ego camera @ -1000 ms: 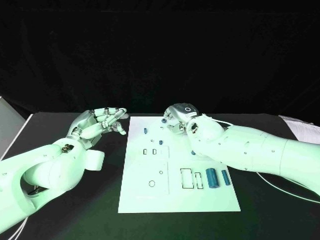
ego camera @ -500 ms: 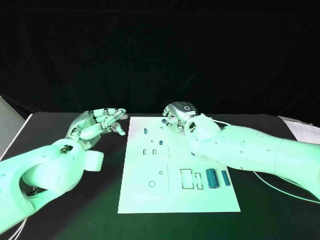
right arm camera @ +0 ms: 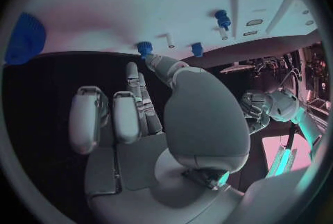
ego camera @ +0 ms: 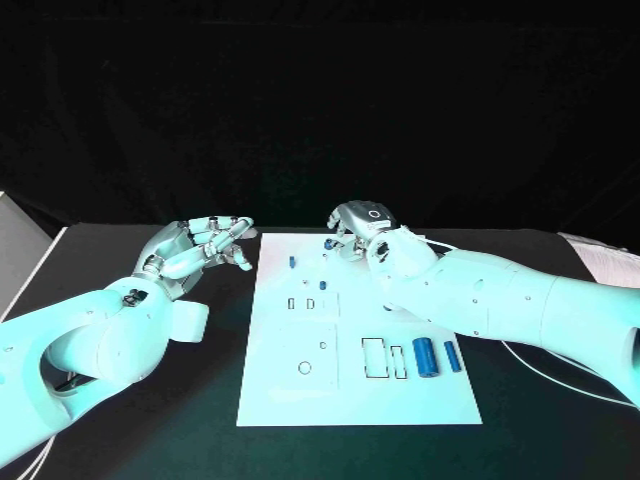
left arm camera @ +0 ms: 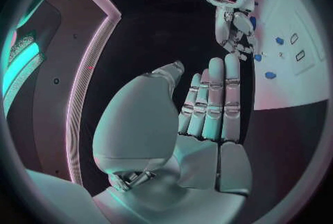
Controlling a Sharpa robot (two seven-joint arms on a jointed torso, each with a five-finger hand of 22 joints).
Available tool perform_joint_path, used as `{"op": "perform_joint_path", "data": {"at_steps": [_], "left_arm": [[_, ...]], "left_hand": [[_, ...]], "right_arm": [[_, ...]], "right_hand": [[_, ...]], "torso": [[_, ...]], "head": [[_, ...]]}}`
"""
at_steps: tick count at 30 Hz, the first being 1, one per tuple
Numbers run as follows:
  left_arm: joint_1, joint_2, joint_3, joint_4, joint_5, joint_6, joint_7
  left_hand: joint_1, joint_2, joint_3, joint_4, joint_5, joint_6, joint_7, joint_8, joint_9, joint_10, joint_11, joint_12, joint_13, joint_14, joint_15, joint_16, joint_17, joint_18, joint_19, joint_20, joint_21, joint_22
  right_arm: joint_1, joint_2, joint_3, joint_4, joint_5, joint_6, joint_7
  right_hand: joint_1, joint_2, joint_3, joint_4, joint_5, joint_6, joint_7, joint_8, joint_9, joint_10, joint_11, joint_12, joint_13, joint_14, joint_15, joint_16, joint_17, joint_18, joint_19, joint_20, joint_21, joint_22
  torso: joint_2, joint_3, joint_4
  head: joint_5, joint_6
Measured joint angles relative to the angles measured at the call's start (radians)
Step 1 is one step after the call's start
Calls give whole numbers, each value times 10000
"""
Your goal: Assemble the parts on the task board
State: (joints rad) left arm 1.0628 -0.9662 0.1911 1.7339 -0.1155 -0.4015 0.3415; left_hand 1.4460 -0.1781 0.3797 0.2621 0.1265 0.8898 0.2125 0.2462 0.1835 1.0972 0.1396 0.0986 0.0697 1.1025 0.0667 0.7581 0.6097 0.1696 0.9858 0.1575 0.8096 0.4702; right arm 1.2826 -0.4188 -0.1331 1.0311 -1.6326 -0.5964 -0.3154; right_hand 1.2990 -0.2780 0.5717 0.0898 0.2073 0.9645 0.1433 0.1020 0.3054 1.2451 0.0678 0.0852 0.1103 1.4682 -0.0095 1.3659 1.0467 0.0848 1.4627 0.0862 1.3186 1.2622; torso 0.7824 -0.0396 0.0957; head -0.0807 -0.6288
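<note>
The white task board [ego camera: 284,390] lies in the middle of the black table. My right hand [ego camera: 361,234] is at the board's far edge, and its thumb tip is at a small blue part [ego camera: 327,241] standing there, the fingers apart from it; the same small blue part [right arm camera: 144,47] sits at that thumb tip. Another blue peg [ego camera: 291,262] stands nearby. Two blue cylinders [ego camera: 424,356] lie at the board's near right. My left hand [ego camera: 198,246] hovers off the board's far left corner, fingers apart and holding nothing. From the left wrist, the left hand [left arm camera: 208,107] shows a flat bare palm.
A white box [ego camera: 3,255] stands at the table's left edge and a pale object [ego camera: 609,258] lies at its right edge. Outlined slots [ego camera: 374,357] and small holes mark the board. My right forearm [ego camera: 522,305] crosses the board's right side.
The right hand has shifted very slightly at the board's far edge, staying at the small blue part. The left hand has not moved.
</note>
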Motion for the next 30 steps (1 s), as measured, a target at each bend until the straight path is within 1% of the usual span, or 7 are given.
{"op": "perform_joint_path", "data": {"at_steps": [8, 13, 18, 25, 27, 28, 30], "left_arm": [[0, 0, 0, 4, 0, 6, -8], [0, -5, 0, 4, 0, 10, -14], [0, -22, 0, 2, 0, 16, -20], [-1, -24, 0, -29, 4, 25, -24], [-3, -13, 0, -68, 7, 27, -24], [-3, -4, 0, -92, 8, 29, -24], [-4, 8, 0, -125, 10, 31, -24]], "left_hand": [[0, 0, 0, 0, 0, 0, 0, 0, -1, 0, 0, 0, 0, 0, 0, 0, 0, 0, 1, -1, 0, -1], [0, 0, 0, 0, 0, 0, 0, 0, -1, 0, 0, 0, 0, 0, 0, 0, 0, 0, 2, -1, 0, -1], [0, 0, 0, 0, 0, 0, 0, 0, -1, 0, 0, 0, 0, 0, 0, 0, -1, 0, 2, -2, 0, -1], [0, 0, 28, -29, 0, 0, 0, 0, 11, 0, 0, 0, 9, 0, 0, 0, -1, -1, 3, -2, 52, 28], [0, 0, 29, -29, 0, 0, 0, 0, 10, 0, 0, 0, 9, 0, 0, 0, -1, -1, -2, 3, 53, 28], [0, 0, 29, -29, 0, 0, 0, 0, 11, 0, 0, 0, 9, 0, 0, 0, -1, -1, -28, 30, 53, 29], [0, 0, 28, -29, 0, 0, 0, 0, 10, 0, 0, 0, 9, 0, 0, 0, -1, -1, -32, 33, 53, 28]], "right_arm": [[-1, 42, 0, -88, 51, -65, -82], [-2, -103, 4, 150, 72, -152, -97], [-1, -684, 29, 803, 115, -292, -90], [76, -2055, 169, 1825, 879, -488, 108], [135, -2350, 190, 1945, 1371, -440, 262], [181, -2524, 197, 1980, 1762, -364, 386], [240, -2749, 216, 1988, 2338, -201, 578]], "right_hand": [[-55, 55, -3, 59, 0, 5, -4, 0, 7, 28, 28, 0, 30, 0, 0, 40, 76, 0, 0, 0, 85, 75], [-54, 54, -3, 59, 0, 9, -9, 33, 17, 65, -7, 0, 52, 0, 0, 77, 109, -105, -1, 0, 84, 112], [-54, 54, -3, 59, 0, 174, -32, 105, 60, 140, -11, 55, 115, 0, 1, 112, 178, -104, -1, 0, 226, 235], [68, -68, -185, -177, 0, 415, -90, 217, 125, 1252, -192, 834, 777, -25, -190, 186, 152, -103, 19, -100, 134, 97], [69, -67, -522, -304, -124, 412, -97, 215, 117, 1498, -259, 1429, 1341, -18, -201, 188, 257, -97, 51, -167, 134, 132], [134, -2, -994, -414, -132, 334, -157, 158, 101, 1326, -371, 3000, 3008, -23, -273, 271, 347, -95, 38, -220, 157, 218], [207, 71, -1366, -380, 182, 114, -51, 96, 69, 1157, -307, 7194, 7931, -31, -271, 523, 801, -187, 36, -213, 378, 433]], "torso": [[5, 7, -4], [2, 12, -4], [-4, 12, -7], [-9, 26, -57], [-9, 31, -80], [-9, 36, -91], [-11, 42, -124]], "head": [[4, 5], [4, -10], [5, -6], [-48, 42], [-72, 58], [-78, 61], [-79, 66]]}}
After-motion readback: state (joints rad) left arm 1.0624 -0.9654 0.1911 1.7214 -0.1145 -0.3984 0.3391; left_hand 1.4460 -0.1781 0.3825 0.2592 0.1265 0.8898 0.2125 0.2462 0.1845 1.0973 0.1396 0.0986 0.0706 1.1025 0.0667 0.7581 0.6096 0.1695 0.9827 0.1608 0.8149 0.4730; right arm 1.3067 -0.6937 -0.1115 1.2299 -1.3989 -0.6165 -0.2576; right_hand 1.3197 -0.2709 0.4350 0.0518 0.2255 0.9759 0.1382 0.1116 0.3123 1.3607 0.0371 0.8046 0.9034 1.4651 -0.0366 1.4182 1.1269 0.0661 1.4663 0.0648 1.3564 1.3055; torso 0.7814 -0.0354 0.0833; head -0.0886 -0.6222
